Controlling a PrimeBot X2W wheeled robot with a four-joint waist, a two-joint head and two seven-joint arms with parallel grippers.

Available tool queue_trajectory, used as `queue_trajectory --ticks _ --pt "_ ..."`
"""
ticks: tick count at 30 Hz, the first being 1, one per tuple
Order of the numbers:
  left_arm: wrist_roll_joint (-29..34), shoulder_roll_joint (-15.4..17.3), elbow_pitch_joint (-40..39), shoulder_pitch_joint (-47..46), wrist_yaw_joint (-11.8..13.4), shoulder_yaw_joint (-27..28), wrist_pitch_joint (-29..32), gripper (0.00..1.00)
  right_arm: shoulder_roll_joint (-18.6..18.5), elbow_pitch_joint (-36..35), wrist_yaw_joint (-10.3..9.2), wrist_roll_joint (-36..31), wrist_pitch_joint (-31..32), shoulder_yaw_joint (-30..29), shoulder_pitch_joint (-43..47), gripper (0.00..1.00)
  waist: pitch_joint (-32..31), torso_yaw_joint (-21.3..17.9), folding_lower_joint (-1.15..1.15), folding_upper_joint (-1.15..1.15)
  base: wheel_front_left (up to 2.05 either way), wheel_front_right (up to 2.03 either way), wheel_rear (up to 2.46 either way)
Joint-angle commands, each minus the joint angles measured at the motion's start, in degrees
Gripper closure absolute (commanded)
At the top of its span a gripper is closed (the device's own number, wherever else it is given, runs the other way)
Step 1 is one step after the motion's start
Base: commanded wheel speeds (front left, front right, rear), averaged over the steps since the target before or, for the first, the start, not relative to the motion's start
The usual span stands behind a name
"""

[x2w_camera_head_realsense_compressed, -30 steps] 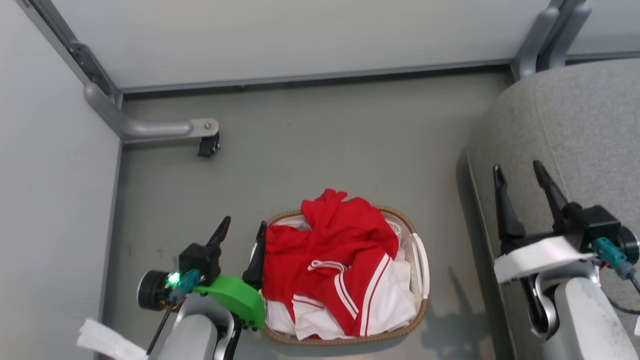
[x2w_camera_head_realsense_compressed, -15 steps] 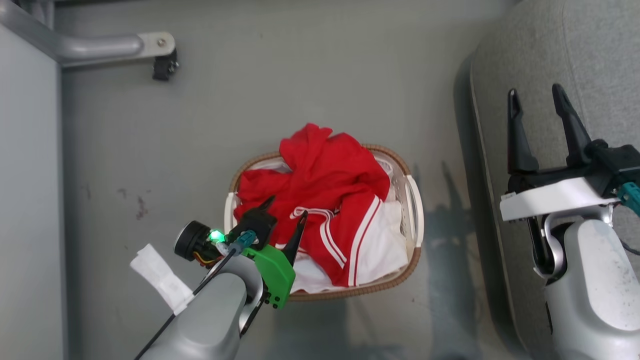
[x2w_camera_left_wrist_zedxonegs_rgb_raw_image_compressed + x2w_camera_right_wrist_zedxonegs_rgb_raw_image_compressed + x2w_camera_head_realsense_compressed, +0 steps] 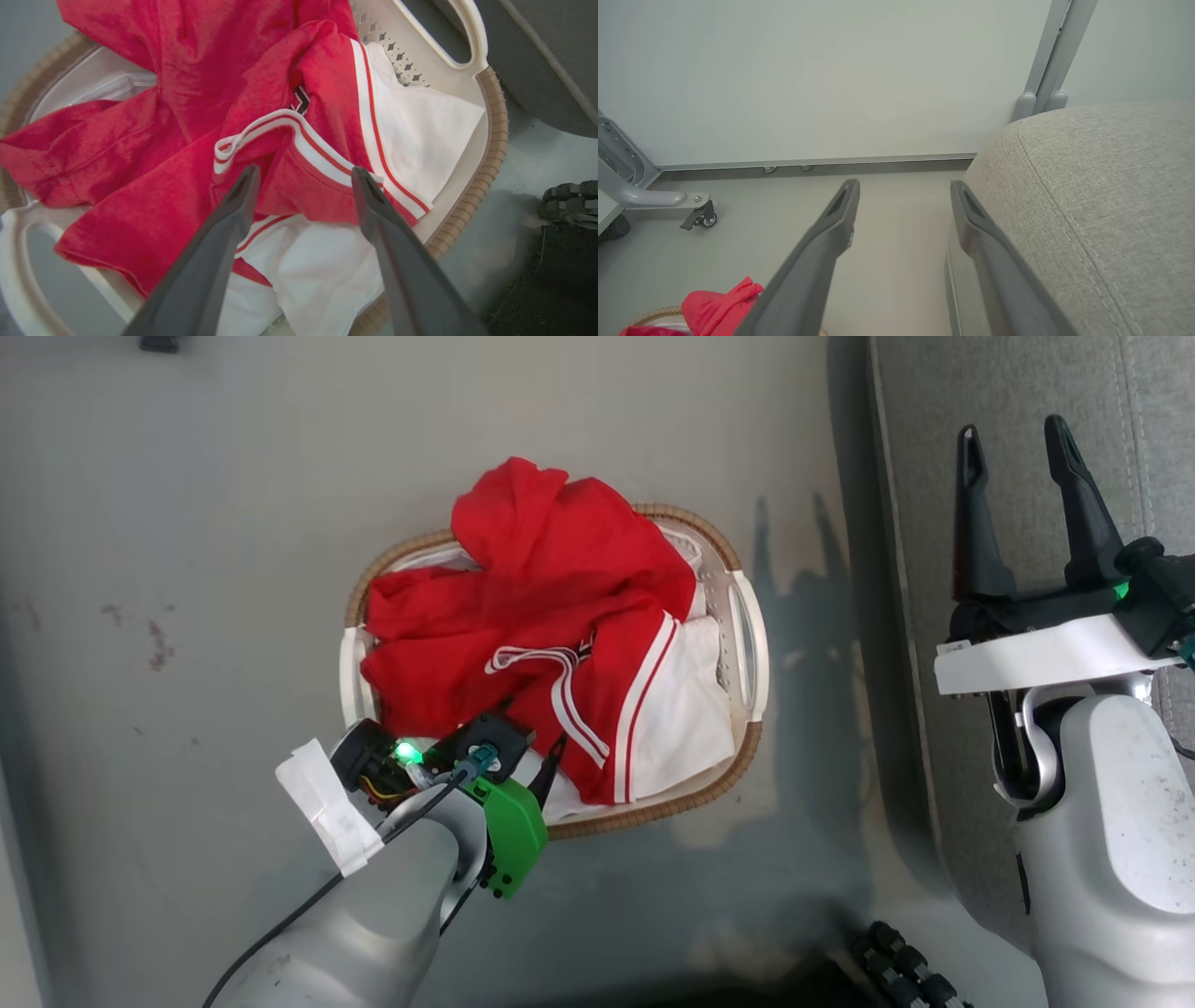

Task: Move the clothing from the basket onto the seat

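One clothing heap (image 3: 177, 107) below left tool (image 3: 304, 171)

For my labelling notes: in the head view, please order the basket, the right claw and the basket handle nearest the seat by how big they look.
1. basket: largest.
2. right claw: it seems nearer the camera, which enlarges it.
3. handle: smallest.
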Motion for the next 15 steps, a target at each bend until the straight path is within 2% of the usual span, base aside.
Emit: queue_trajectory --ticks 1,8,15 --pt "-0.69 0.38 0.67 -1.47 -0.17 -0.71 -0.03 0.00 -0.18 -0.35 -0.02 0.61 -0.28 0.18 -0.96 0.00 3.59 -2.31 -0.01 0.00 0.00 0.00 0.00" --pt "-2.17 0.40 3.67 -4.51 -0.16 -2.98 -0.18 0.00 -0.17 -1.12 -0.02 2.05 -0.28 1.24 -2.28 0.00 6.84 -3.97 -0.01 0.00 0.00 0.00 0.00" --pt "-2.92 0.77 7.18 -7.24 -0.15 -2.88 -0.24 0.00 -0.19 -1.39 -0.02 3.26 -0.28 1.72 -2.77 0.00 8.96 -5.37 -0.01 0.00 0.00 0.00 0.00"
